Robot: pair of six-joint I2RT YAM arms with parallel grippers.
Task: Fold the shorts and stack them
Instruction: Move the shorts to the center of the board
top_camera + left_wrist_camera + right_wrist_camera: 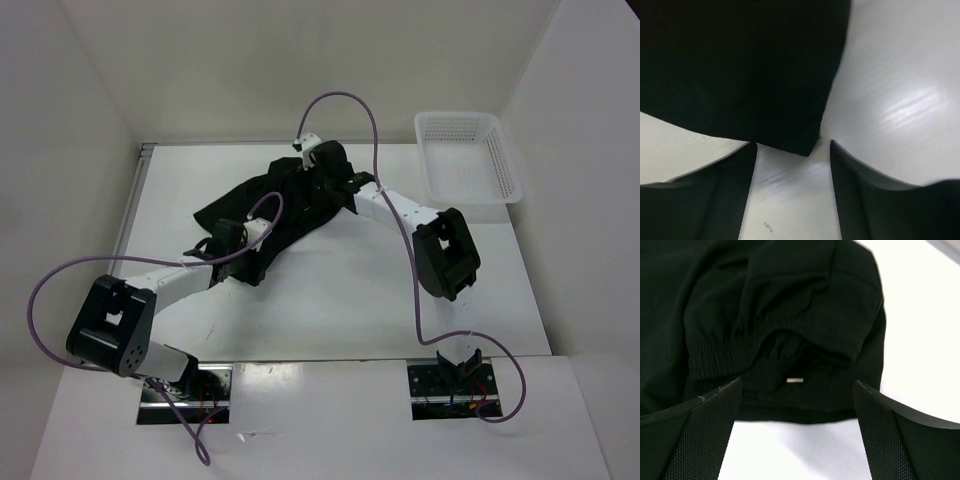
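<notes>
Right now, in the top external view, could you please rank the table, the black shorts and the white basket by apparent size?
1. The table, clearly the largest.
2. The shorts, spread wider than the basket, though the arms hide part of them.
3. The basket, smallest; it sits farther back, which may shrink it slightly.

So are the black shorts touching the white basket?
Apart. The top view shows bare table between the shorts and the white mesh basket.

Rumpled black shorts (790, 300), elastic waistband (725, 357) showing, right pincer (797, 384) spread wide, white table (920, 340) beneath
</notes>
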